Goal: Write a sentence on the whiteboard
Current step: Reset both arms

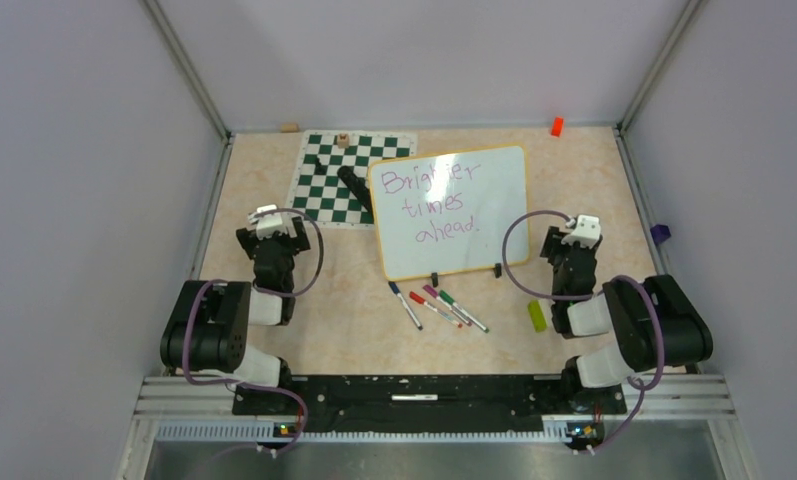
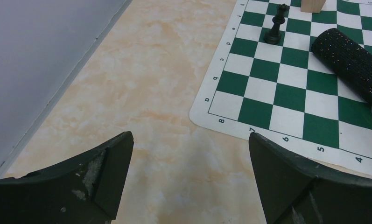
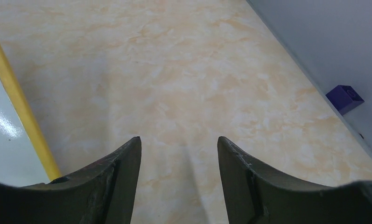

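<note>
The whiteboard [image 1: 494, 185] lies tilted in the middle of the table, with a yellow-orange rim and two black clips on its near edge. The sentence [image 1: 440, 202] in purple reads "Brighter times ahead" in three slanted lines. My left gripper [image 1: 271, 222] is open and empty over bare table left of the board; its view [image 2: 191, 140] shows only tabletop between the fingers. My right gripper [image 1: 577, 235] is open and empty just right of the board. In the right wrist view [image 3: 179, 140] the board's yellow rim [image 3: 16, 93] runs along the left.
Several markers [image 1: 439, 305] lie in front of the board. A yellow-green object [image 1: 537, 316] lies by the right arm. The chess mat [image 1: 324, 185] [image 2: 296, 88] holds a black glitter cylinder [image 1: 353, 185] [image 2: 356, 70] and a black chess piece [image 2: 276, 25]. A purple block [image 3: 344, 98] sits at the right wall.
</note>
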Motion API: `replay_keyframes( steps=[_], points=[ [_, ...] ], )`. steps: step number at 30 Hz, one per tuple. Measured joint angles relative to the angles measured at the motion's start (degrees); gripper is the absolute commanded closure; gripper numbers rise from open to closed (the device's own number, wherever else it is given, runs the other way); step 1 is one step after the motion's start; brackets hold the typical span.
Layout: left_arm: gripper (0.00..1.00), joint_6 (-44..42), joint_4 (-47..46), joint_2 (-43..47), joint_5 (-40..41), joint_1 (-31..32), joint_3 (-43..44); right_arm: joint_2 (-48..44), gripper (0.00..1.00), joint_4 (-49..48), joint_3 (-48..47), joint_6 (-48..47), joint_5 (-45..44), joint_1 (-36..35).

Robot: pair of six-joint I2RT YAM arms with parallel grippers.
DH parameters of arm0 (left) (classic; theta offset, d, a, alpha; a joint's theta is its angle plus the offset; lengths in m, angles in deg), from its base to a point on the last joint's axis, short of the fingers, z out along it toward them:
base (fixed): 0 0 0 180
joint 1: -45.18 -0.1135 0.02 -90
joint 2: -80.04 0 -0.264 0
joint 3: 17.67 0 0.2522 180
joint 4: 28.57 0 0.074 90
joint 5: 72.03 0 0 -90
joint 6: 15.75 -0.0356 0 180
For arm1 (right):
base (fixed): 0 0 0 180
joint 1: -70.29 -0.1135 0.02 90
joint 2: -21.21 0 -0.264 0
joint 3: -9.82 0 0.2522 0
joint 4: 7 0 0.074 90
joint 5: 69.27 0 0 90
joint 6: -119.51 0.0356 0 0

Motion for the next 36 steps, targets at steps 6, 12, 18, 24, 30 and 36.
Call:
replay_keyframes(
  steps=[6, 12, 18, 24, 30, 36],
  points=[
    [0.01, 0.46, 0.74, 0.00, -0.04, 0.00, 0.00, 0.00, 0.50, 0.33, -0.46, 1.05, 0.04, 0.11],
    [0.01, 0.63, 0.87, 0.00, -0.13, 0.00, 0.00, 0.00, 0.05, 0.26, -0.46, 1.99, -0.72, 0.15],
    [0.01, 0.63, 0.90, 0.00, -0.20, 0.00, 0.00, 0.00, 0.01, -0.15, -0.44, 2.47, -1.38, 0.26],
    [0.01, 0.66, 0.92, 0.00, -0.20, -0.04, 0.00, 0.00, 0.01, -0.72, -0.42, 2.03, 0.09, 0.26],
    [0.01, 0.63, 1.18, 0.00, -0.20, -0.04, 0.00, 0.00, 0.01, -0.61, -0.42, 1.92, 0.79, 0.26],
    [0.01, 0.66, 1.44, 0.00, -0.20, -0.04, 0.00, 0.00, 0.01, -0.52, -0.42, 1.88, 1.16, 0.26]
  ],
)
